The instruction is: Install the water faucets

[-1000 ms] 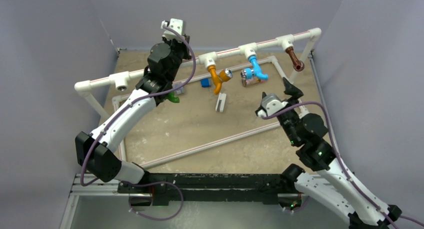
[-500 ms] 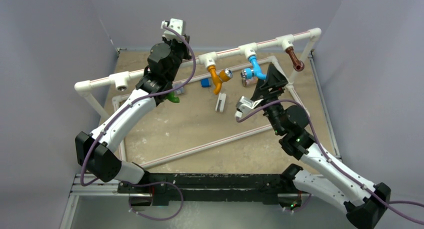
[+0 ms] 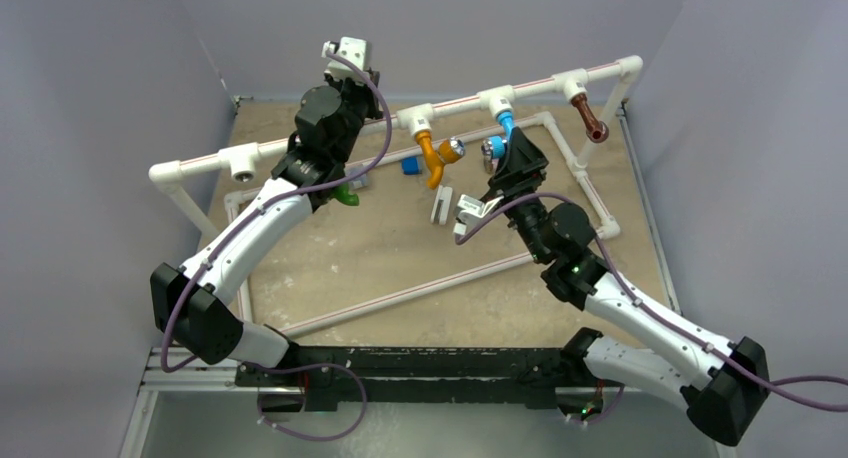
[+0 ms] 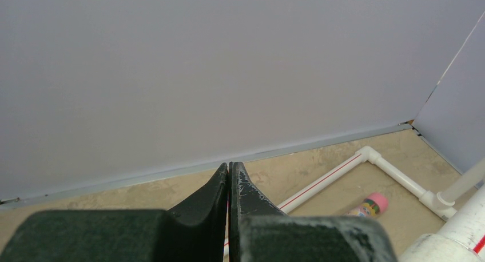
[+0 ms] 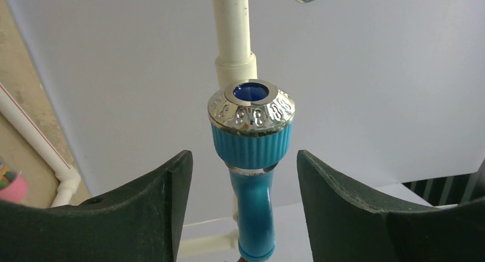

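Observation:
Three water faucets hang from the white pipe rail (image 3: pixel 460 104): an orange one (image 3: pixel 432 156), a blue one (image 3: pixel 503 126) and a brown one (image 3: pixel 590 118). A green faucet (image 3: pixel 346 194) shows just under the left arm; what it hangs from is hidden. My right gripper (image 3: pixel 515 163) is open, its jaws on either side of the blue faucet (image 5: pixel 251 176) below the silver knob (image 5: pixel 251 110), not touching it. My left gripper (image 4: pixel 229 166) is shut on nothing, raised and facing the back wall.
An empty tee fitting (image 3: pixel 243 161) sits on the rail's left end. On the floor are a small blue cube (image 3: pixel 410 165), a white part (image 3: pixel 441 204), a pink-capped cylinder (image 4: pixel 370 205) and a low white pipe frame (image 3: pixel 420 290). Grey walls close in on three sides.
The right arm has swung left and forward from the right side, bringing its open jaws around the blue faucet and narrowing them a little. The left arm has not moved.

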